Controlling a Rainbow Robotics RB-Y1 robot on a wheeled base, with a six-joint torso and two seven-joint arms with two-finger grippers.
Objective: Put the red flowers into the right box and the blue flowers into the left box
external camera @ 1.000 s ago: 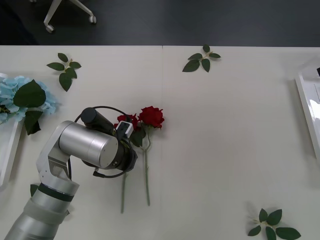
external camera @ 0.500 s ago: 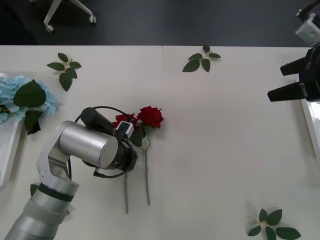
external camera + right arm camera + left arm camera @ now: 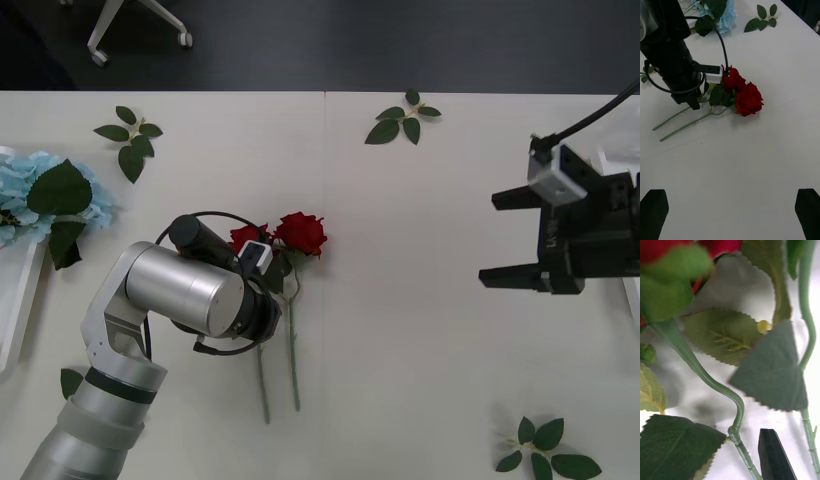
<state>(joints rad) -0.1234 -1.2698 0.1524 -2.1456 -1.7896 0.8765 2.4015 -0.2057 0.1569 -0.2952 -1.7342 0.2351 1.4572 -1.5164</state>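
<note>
Two red flowers [image 3: 300, 233] lie side by side at the table's middle left, stems toward me. My left gripper [image 3: 694, 102] is down over the left rose's stem [image 3: 738, 416], part open, with one black finger [image 3: 773, 455] beside the stem and the other hidden under a leaf. The blue flowers [image 3: 40, 195] rest across the left box [image 3: 14, 310] at the far left. Over the table's right side my right gripper [image 3: 497, 238] hangs open, well apart from the roses [image 3: 748, 99]. A sliver of the right box [image 3: 633, 300] shows behind it.
Bloomless leaf sprigs lie at the back left [image 3: 130, 140], back middle [image 3: 402, 118] and front right [image 3: 545, 452]. A partly hidden leaf [image 3: 70, 381] sprig sits beside my left arm. Bare tabletop stretches between the roses and the right gripper.
My right arm came in from the far right and now hangs nearer the middle. The left rose's stem end has swung rightward toward the other stem.
</note>
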